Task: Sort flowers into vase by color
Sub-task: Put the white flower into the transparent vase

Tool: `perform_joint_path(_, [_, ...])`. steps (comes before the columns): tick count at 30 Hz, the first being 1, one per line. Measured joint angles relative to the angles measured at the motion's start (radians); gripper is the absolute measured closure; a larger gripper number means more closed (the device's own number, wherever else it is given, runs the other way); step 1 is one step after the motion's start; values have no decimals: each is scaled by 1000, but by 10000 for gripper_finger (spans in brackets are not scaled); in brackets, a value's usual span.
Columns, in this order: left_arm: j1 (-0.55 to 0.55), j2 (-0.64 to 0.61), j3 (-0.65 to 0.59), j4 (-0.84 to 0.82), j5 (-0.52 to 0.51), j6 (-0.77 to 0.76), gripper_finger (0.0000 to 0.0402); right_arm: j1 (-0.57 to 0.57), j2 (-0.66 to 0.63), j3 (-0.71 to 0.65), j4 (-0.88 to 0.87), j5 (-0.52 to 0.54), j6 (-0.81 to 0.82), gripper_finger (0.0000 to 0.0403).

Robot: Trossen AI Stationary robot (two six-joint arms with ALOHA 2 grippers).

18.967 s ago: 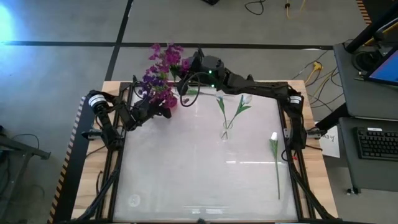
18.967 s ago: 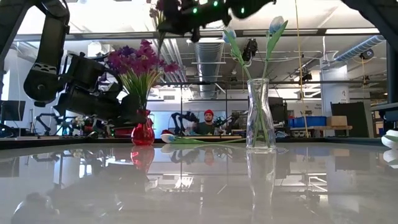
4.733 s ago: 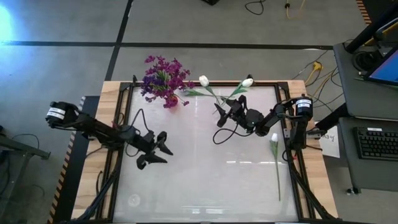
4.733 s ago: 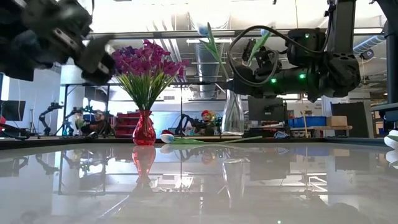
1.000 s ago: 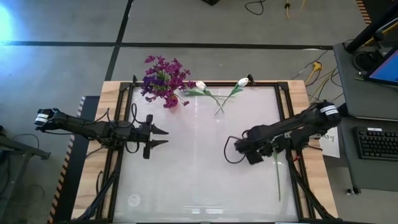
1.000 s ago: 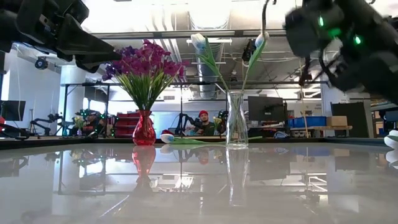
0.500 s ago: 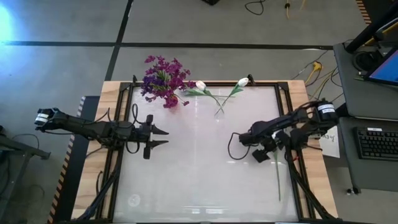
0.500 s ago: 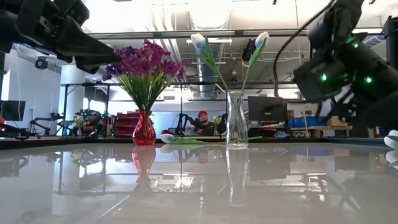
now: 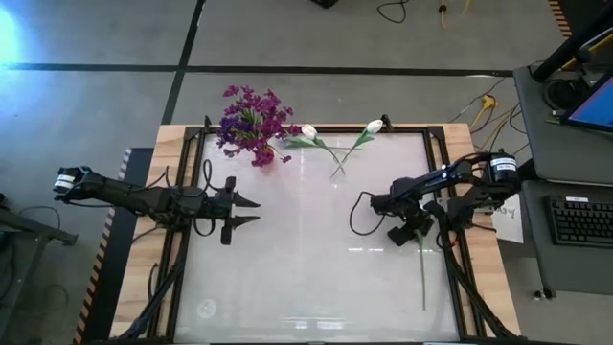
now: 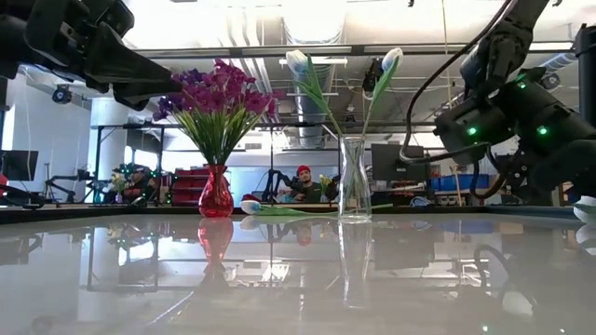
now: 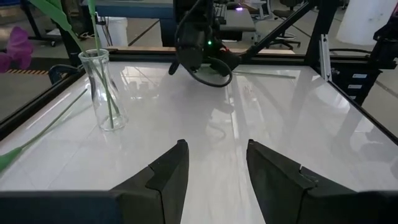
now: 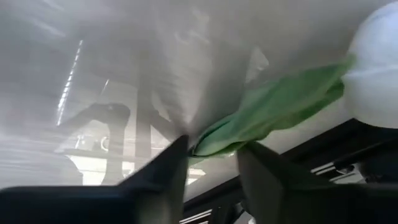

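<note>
A white tulip lies flat near the table's right edge, its stalk [image 9: 421, 278] running toward the near edge. My right gripper [image 9: 412, 230] is down over the bud end, open. In the right wrist view [image 12: 212, 165] its fingers stand on either side of a green leaf [image 12: 249, 121], the white bud [image 12: 376, 68] just beyond. A clear glass vase [image 10: 351, 177] holds two white tulips [image 9: 309, 131]. A red vase [image 10: 215, 193] holds the purple flowers [image 9: 249, 125]. My left gripper [image 9: 238, 209] hovers open at the table's left side. My right gripper comes at the lying tulip from above, one finger [image 12: 163, 171] on each side of its green leaf [image 12: 217, 140] close behind the bud. I cannot tell whether the fingers touch the leaf. The tulip lies flat on the table.
Both vases stand near the table's far edge, the red one left of the glass one [image 11: 106, 90]. In the low view another white bud with a green leaf [image 10: 279, 208] lies on the table between them. The glossy white tabletop [image 9: 306, 268] stretches between the arms. A black frame rail [image 9: 450, 278] borders the right side.
My right gripper has moved toward the table's right edge and come down over the bud end of the lying tulip. My left arm has moved up and out to the table's left side.
</note>
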Motion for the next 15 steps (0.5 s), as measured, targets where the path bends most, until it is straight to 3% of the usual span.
perform_joint_path(6, [0,2,0,1,-1,0,253,0,-3,15,-4,21,10,382])
perform_joint_path(15, [0,10,0,1,-2,-22,253,10,-104,189,-93,61,10,385])
